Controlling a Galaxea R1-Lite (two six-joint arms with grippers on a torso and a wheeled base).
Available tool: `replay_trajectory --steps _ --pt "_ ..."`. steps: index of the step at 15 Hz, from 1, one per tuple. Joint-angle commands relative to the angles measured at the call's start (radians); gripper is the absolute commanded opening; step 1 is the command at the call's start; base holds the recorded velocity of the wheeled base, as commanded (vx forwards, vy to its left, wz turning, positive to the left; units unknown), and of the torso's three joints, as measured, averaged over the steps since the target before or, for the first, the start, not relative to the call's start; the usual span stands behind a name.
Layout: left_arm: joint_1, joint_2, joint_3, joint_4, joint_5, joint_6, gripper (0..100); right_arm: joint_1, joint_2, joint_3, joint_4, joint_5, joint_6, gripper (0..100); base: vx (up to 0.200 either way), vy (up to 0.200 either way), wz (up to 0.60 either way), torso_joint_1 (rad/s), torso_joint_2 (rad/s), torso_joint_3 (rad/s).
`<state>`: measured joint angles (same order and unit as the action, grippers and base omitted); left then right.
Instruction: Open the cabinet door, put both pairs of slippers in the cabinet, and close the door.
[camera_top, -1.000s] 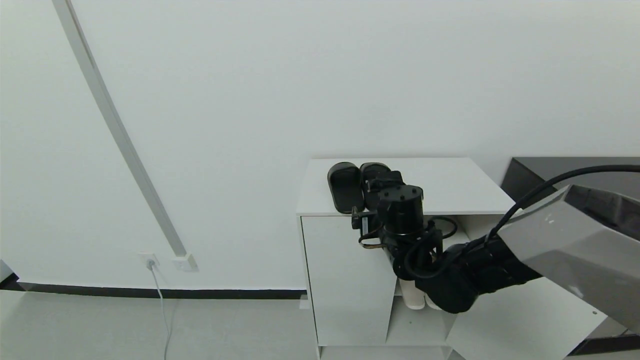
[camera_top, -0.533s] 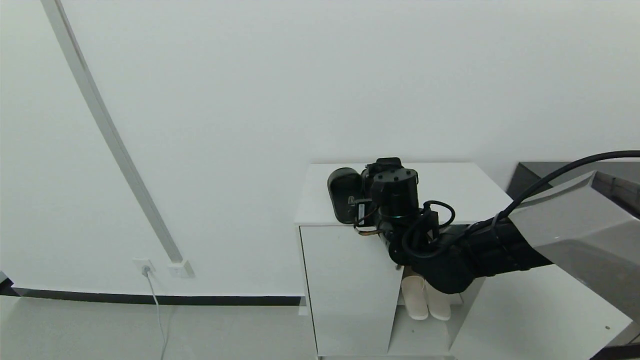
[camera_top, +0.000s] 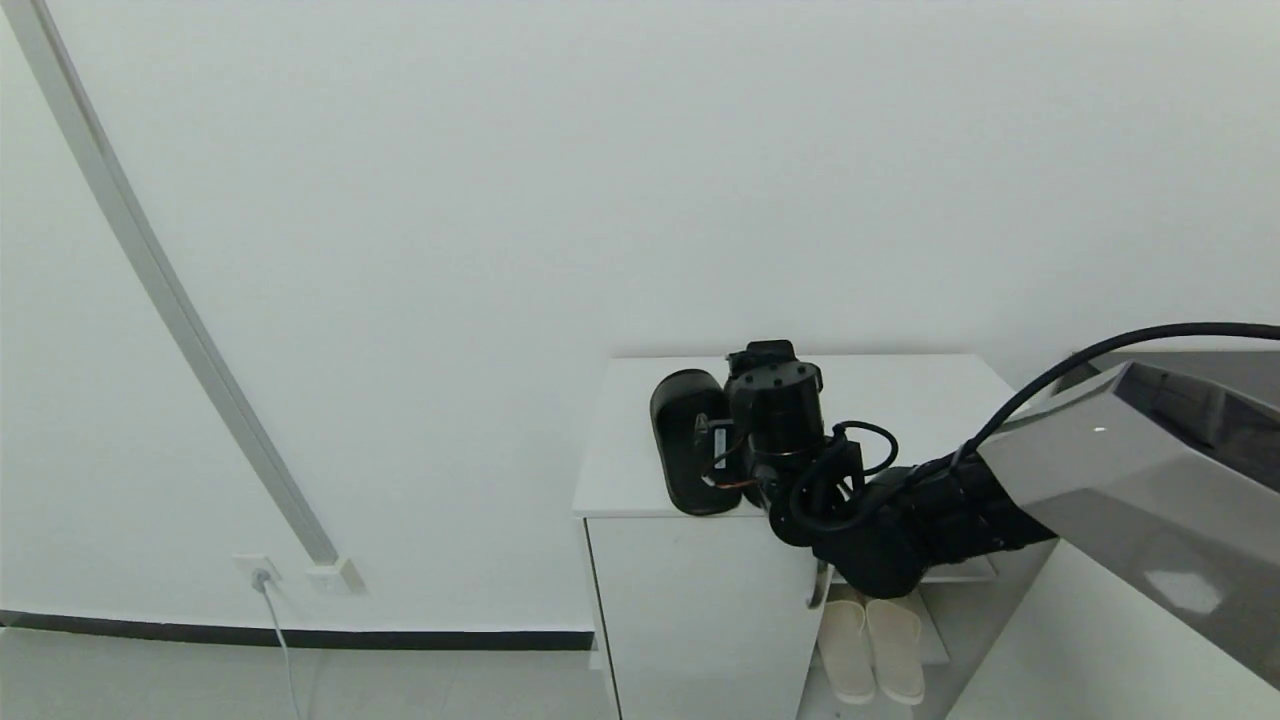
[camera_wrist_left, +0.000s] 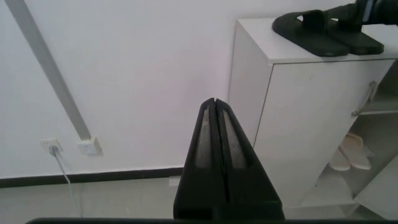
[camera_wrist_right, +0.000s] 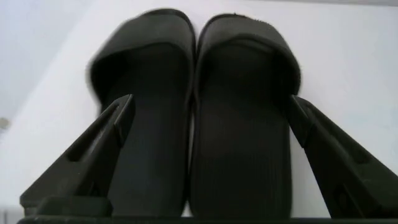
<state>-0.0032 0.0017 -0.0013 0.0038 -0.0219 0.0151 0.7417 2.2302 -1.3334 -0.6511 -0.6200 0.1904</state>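
A plain white wall (camera_top: 600, 180) takes up most of the head view, with a strip of grey floor (camera_top: 300, 685) below it. A grey cable trunking (camera_top: 150, 270) runs slantwise down the wall.

The white cabinet (camera_top: 900, 400) stands against the wall on the right side. Its right door (camera_top: 1080, 650) is swung open towards the robot. Its left door (camera_top: 700, 620) is closed, with a slim metal handle (camera_top: 818, 585) at its inner edge.

The right arm (camera_top: 900, 520) reaches in from the right, over the cabinet's front edge.

The pair of black slippers (camera_wrist_right: 239, 137) lies side by side on the cabinet top, near its front left corner, toes towards the wall. In the head view one black slipper (camera_top: 685, 440) shows just left of the wrist.

The pair of pale slippers (camera_top: 870, 645) sits on a shelf inside the open compartment, side by side.

The right gripper (camera_wrist_right: 210, 102) is spread wide. One finger (camera_wrist_right: 93, 162) is over the left slipper and the other at the right one's outer edge, so the pair is not wholly between them. I cannot tell whether the pads touch the slippers.

The left gripper (camera_wrist_left: 216, 109) is clenched with its fingers pressed together, empty. It hangs in the air off the cabinet's left side.

Low on the wall, a socket (camera_top: 255, 572) at the trunking's foot has a white cord (camera_top: 280, 640) hanging down to the floor.
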Motion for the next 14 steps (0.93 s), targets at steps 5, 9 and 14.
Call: replay_trajectory --steps 5,9,14 --pt "0.0 0.0 0.0 0.001 0.0 -0.001 0 -0.019 0.074 -0.047 -0.005 0.06 0.001 100 0.0 0.0 0.0 0.0 0.0 0.0" --pt "0.0 0.0 0.0 0.001 0.0 -0.001 0 -0.042 0.149 -0.142 0.002 0.059 -0.009 100 0.0 0.0 0.0 0.0 0.0 0.0" --pt "-0.001 0.0 0.0 0.001 0.0 -0.003 0 -0.068 0.23 -0.244 0.001 0.059 -0.04 100 0.0 0.0 0.0 0.0 0.0 0.0"
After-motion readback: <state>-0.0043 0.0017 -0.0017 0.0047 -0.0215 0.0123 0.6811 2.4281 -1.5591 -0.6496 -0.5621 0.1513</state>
